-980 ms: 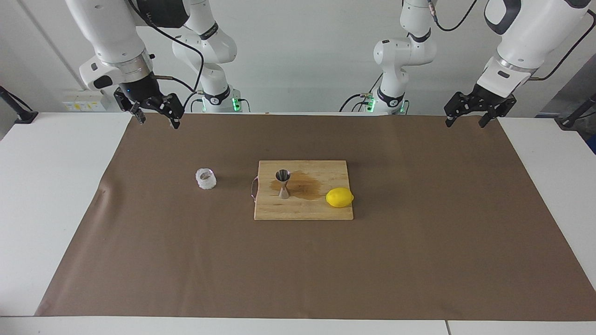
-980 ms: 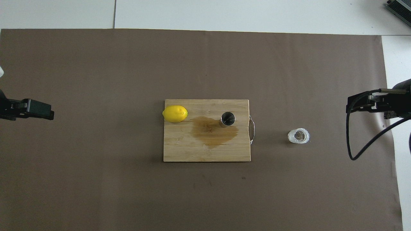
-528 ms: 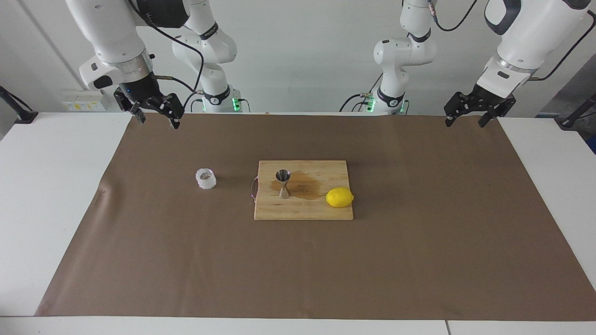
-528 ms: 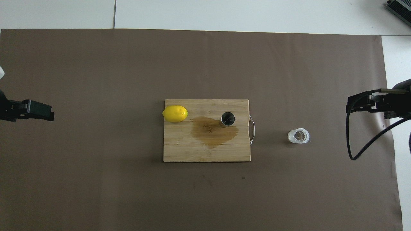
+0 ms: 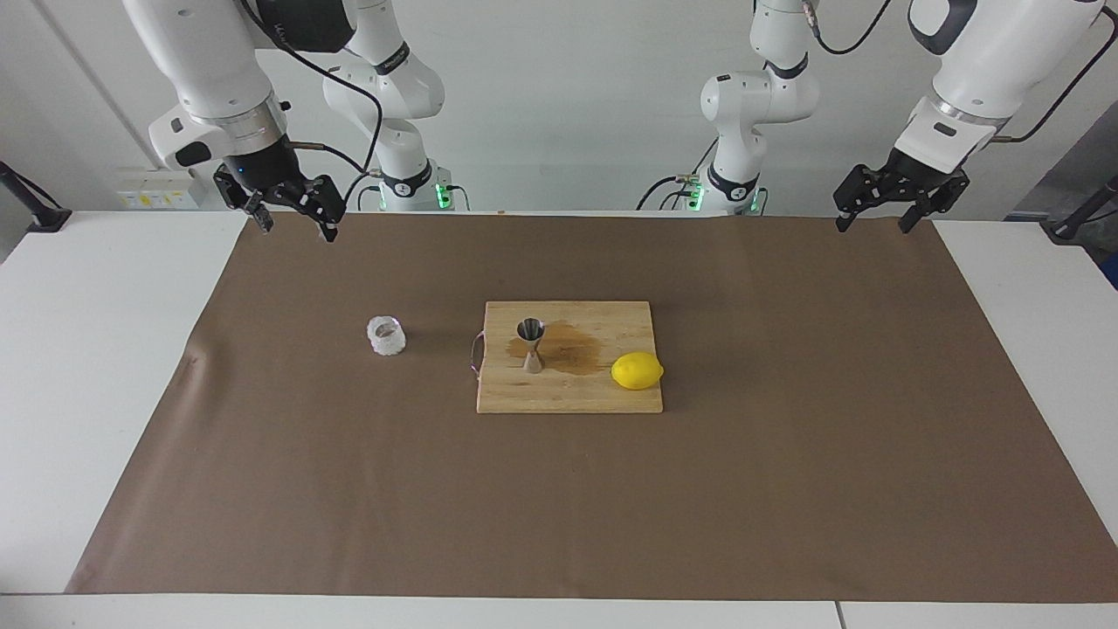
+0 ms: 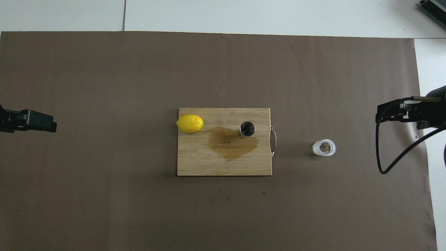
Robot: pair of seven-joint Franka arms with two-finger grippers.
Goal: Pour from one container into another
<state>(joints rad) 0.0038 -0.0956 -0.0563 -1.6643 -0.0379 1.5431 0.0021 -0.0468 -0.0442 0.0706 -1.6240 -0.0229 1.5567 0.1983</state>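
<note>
Two arms hang raised over the table (image 5: pixel 105 367) ends, left claw (image 5: pixel 876 216) and right claw (image 5: pixel 293 218) both spread wide, empty. Board (image 5: pixel 568 393) sits centre; jigger (image 5: pixel 530 345) stands upright on it, long axis vertical. Cup (image 5: pixel 387 335) stands upright, mouth up, at the jigger's 3 o'clock in the overhead view.

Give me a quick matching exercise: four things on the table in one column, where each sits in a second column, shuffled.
Things:
1. steel jigger
2. glass cup
3. lemon
4. dark stain

Places:
A. on the brown paper, off the cutting board, toward the right arm's end
B. upright on the board, near its handle
C. at the board's edge toward the left arm's end
D. spread on the board beside the jigger

Pairs: 1-B, 2-A, 3-C, 4-D
</note>
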